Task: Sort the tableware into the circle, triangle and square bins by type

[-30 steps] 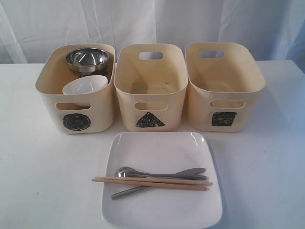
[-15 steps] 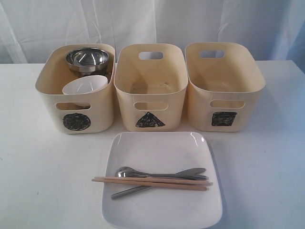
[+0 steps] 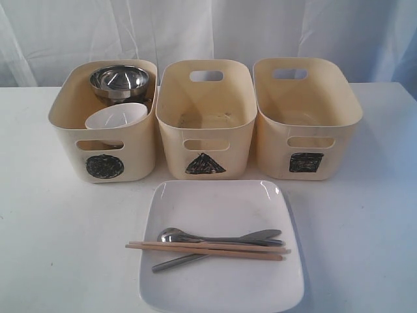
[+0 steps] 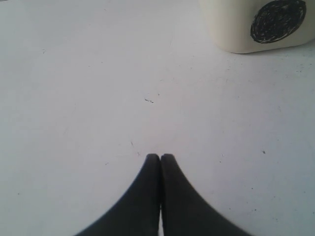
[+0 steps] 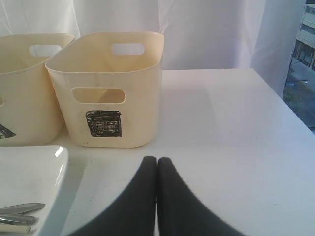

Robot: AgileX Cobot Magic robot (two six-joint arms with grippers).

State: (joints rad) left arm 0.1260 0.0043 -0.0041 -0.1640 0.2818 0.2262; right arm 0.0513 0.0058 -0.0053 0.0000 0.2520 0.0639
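**Bowls binned, plate load waiting, both pincers empty**

My left pincer [image 4: 160,156] is pressed together on nothing, over bare bench [image 3: 39,215] well away from the circle bin [image 3: 65,140]. My right pincer [image 5: 157,159] is also pressed together and empty, facing the square bin [image 3: 273,147].

The circle bin holds the large steel bowl [image 3: 119,79] at the back and the small white bowl [image 3: 116,117] tilted in front. My read is that round hollow ware goes there. I can't make out any mugs.

I see nothing in the triangle bin [image 3: 171,140] or the square bin.

The white square plate [image 3: 215,202] sits on the bench in front of the triangle bin. The wooden chopsticks [image 3: 208,249] lie across the steel cutlery [image 3: 260,236] on it, so those must come off before the plate moves. Thin pieces may skid on the glaze.
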